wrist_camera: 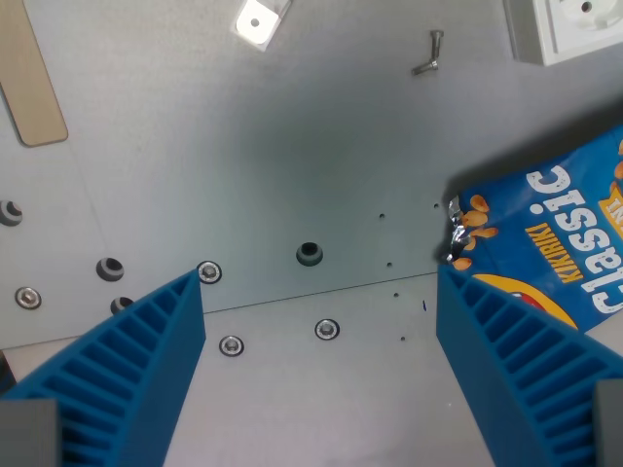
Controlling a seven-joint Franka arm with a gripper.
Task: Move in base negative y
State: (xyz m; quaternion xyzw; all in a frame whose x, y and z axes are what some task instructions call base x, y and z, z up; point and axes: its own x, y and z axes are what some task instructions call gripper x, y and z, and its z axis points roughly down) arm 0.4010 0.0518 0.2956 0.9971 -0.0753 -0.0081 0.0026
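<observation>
We hold our claw [319, 375] wide apart and empty over the grey surface [292, 146], free for a plain sideways shift, while the blue snack bag [555, 248] lies flat against its wrist-view-right finger, long axis slanting up toward the wrist view's right.

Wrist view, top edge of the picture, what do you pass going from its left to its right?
Wooden stick → small white bracket → loose metal screw → white socket block.
</observation>
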